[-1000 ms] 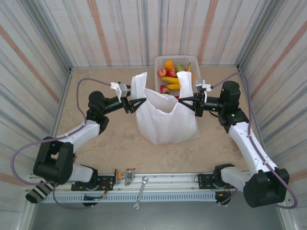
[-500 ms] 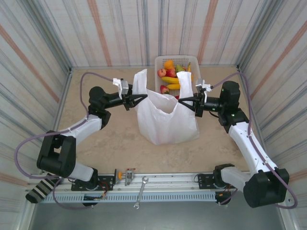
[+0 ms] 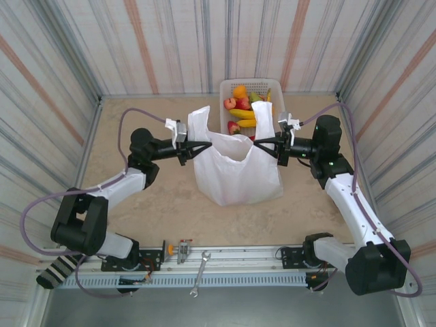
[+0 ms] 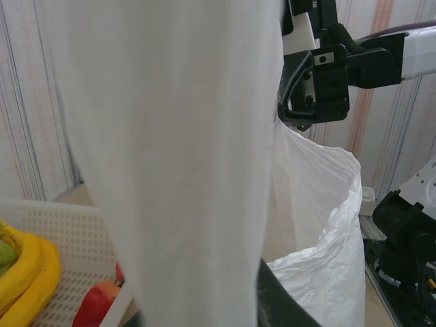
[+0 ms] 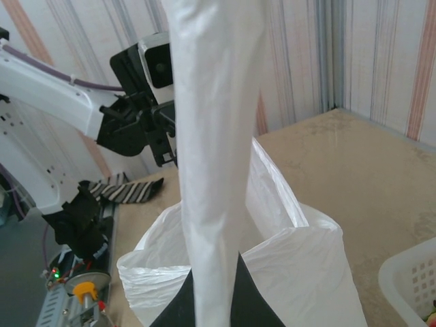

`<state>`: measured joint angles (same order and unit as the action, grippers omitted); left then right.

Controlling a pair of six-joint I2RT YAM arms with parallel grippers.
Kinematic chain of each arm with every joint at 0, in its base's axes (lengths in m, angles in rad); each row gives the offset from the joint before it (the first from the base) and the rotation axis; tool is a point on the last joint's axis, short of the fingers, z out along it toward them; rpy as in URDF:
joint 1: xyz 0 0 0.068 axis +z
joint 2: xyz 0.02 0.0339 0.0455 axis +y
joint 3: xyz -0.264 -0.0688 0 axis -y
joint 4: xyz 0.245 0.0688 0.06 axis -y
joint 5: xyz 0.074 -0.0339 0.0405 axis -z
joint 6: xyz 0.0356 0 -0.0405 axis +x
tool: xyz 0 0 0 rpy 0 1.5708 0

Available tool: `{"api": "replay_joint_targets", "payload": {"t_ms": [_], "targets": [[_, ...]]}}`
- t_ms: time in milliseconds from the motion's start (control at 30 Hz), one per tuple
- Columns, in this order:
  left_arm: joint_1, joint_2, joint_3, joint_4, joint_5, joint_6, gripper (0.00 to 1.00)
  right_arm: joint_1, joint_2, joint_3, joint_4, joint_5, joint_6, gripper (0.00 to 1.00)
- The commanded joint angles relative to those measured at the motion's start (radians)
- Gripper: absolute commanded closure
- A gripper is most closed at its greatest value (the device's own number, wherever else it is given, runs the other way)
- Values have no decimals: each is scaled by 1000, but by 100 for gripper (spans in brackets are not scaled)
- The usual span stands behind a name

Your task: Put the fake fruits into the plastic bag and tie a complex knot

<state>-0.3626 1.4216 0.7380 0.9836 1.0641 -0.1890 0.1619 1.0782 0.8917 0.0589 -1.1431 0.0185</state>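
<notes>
top view, going left to right: the left gripper [image 3: 198, 144] is being pushed up against the left handle of the plastic bag [image 3: 238, 174], in the middle of the frame. on its wrist camera the handle is being draped right across the lens as a wide white strip, with one dark finger [image 4: 276, 310] peeking out at the bottom. whether the jaws are actually clamped on it can't be told, they're being covered by the plastic.

the bag is being stood upright on the table [image 3: 136, 204] with its mouth open, both handles being pulled apart sideways.

just behind it, with a small gap between, the white basket [image 3: 275, 84] is being kept in the upper middle, and the fake fruits [image 3: 242, 109] are being held inside it: bananas, an orange, red apples. none are being seen inside the bag.

on the right, the right gripper [image 3: 259, 140] is being kept closed, pinching the bag's right handle. on its wrist camera the handle is being squeezed between the two dark fingers [image 5: 248, 300] and is rising straight up the frame.
</notes>
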Motion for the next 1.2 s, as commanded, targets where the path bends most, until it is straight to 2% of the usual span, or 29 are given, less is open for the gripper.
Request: {"api": "replay_joint_targets", "payload": {"t_ms": [0, 133, 300, 567, 667, 900, 1067, 1167], "targets": [[-9, -37, -6, -8, 27, 5, 87, -7, -26, 24, -7, 11, 19, 100], [-10, -65, 11, -111, 10, 44, 100, -7, -27, 29, -45, 30, -3, 100], [-9, -138, 61, -459, -37, 189, 100, -5, -43, 55, -179, 77, -112, 100], [5, -277, 62, -831, -108, 304, 100, -7, -65, 82, -407, 182, -310, 100], [11, -326, 23, -853, -149, 290, 100, -23, -75, 62, -419, 205, -321, 100], [22, -395, -55, -769, -183, 245, 100, -85, -117, -17, -363, 185, -281, 100], [19, -384, -28, -792, -145, 265, 100, -95, -143, -36, -327, 157, -278, 100], [-10, -377, 1, -847, -122, 330, 100, -82, -144, -30, -340, 144, -305, 100]]}}
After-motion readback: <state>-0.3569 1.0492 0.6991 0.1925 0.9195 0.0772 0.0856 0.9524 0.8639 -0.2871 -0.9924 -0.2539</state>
